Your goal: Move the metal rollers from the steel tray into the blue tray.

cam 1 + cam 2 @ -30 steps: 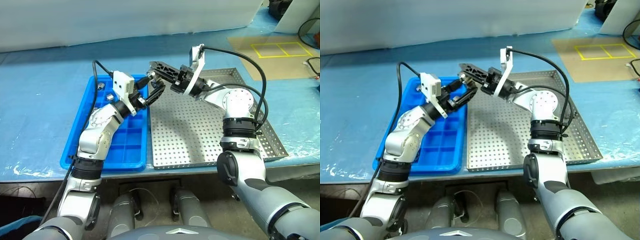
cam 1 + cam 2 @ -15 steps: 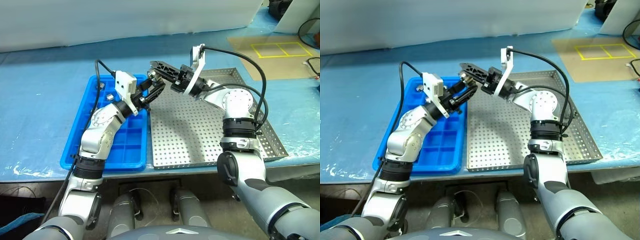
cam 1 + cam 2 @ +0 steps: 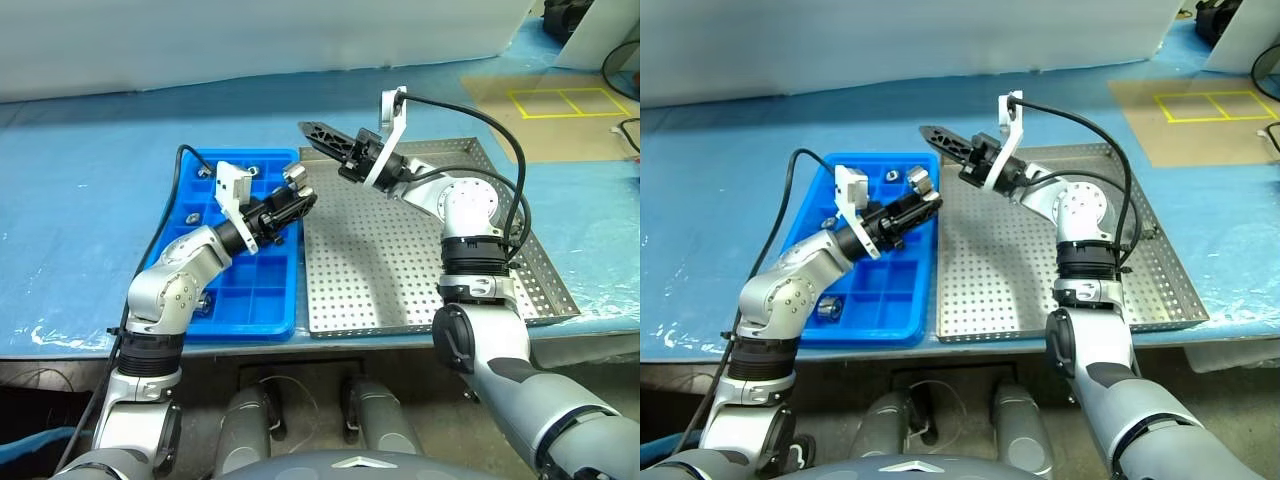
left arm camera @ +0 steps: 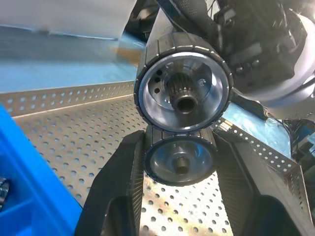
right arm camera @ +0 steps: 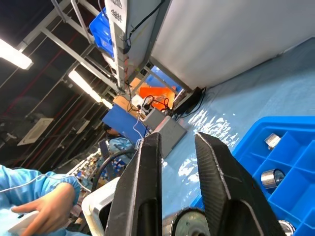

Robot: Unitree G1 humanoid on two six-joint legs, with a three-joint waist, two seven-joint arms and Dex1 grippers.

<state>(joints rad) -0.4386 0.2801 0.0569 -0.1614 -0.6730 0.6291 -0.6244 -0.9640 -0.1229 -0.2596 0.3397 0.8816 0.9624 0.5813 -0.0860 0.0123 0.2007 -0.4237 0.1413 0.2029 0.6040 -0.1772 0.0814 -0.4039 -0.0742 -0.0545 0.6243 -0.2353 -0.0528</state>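
Note:
My left gripper point(image 3: 300, 200) hangs over the blue tray's point(image 3: 215, 333) right edge, shut on a metal roller point(image 4: 179, 160). A larger roller point(image 4: 183, 93) rests right on top of it, above the fingers point(image 4: 123, 182). Up and to the right, my right gripper point(image 3: 308, 128) is shut with nothing in it, raised over the steel tray's point(image 3: 400, 270) far left corner and apart from the left gripper. Several rollers lie in the blue tray's compartments, such as one point(image 3: 204, 171) at the far end and one point(image 3: 825, 308) near the front.
The two trays sit side by side on a pale blue table sheet point(image 3: 70, 230), near the table's front edge. A brown board with yellow tape squares point(image 3: 560, 100) lies at the back right. A person's hand point(image 5: 44, 196) shows in the right wrist view.
My left gripper closed on the roller at the right gripper's tips, then dropped down and back toward the blue tray, rolling its wrist. The right gripper stayed in place and closed.

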